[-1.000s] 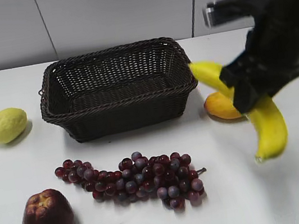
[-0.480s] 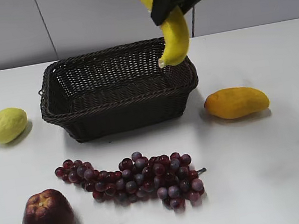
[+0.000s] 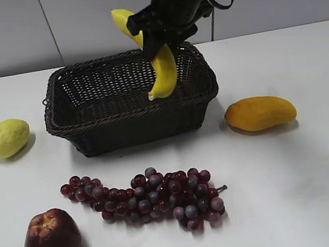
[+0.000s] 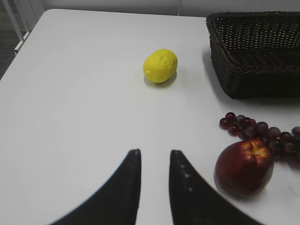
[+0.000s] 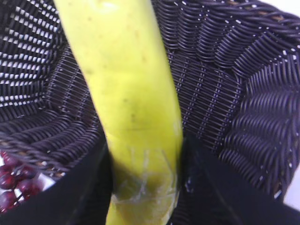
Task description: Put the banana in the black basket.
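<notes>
Right gripper (image 3: 152,36) clamped on long glossy yellow banana (image 3: 162,67), holding it mid-length above the dark woven wicker basket (image 3: 90,126); lower tip hangs below gripper, inside the rim. Left gripper (image 4: 153,161) over white counter (image 4: 70,117), fingers slightly parted, holding nothing.

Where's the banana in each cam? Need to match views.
Exterior view: banana top centre, held in the right pincer, hanging over the right part of the basket.
Left wrist view: not in it.
Right wrist view: banana fills the centre, running top to bottom.
Shared landmark: the basket, in all three views.
</notes>
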Controlling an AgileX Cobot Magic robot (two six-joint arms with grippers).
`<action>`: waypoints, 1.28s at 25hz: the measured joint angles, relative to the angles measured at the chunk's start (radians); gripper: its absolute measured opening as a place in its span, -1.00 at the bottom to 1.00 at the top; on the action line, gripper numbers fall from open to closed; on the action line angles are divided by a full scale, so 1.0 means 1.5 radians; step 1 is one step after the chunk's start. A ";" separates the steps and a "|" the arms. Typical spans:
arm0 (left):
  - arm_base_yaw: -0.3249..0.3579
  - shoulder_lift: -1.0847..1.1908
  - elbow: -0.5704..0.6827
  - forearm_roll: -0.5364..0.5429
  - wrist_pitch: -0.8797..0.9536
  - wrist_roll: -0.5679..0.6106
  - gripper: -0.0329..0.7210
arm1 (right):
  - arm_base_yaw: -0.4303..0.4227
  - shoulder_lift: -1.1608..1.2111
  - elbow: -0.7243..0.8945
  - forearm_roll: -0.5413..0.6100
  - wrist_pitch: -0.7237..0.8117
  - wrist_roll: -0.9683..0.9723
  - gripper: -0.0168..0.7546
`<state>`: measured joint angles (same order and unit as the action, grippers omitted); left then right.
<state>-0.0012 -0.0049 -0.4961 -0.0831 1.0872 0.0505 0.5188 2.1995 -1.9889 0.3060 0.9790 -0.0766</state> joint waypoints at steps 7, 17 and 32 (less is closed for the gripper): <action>0.000 0.000 0.000 0.000 0.000 0.000 -0.38 | 0.001 0.031 -0.001 -0.011 -0.026 0.000 0.11; 0.000 0.000 0.000 0.000 0.000 0.000 -0.38 | 0.001 0.032 -0.031 -0.025 0.024 -0.002 0.64; 0.000 0.000 0.000 0.000 0.000 0.000 -0.38 | 0.001 -0.140 0.040 -0.113 0.151 -0.002 0.59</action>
<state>-0.0012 -0.0049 -0.4961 -0.0831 1.0872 0.0505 0.5199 1.9900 -1.9285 0.1369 1.2053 -0.0802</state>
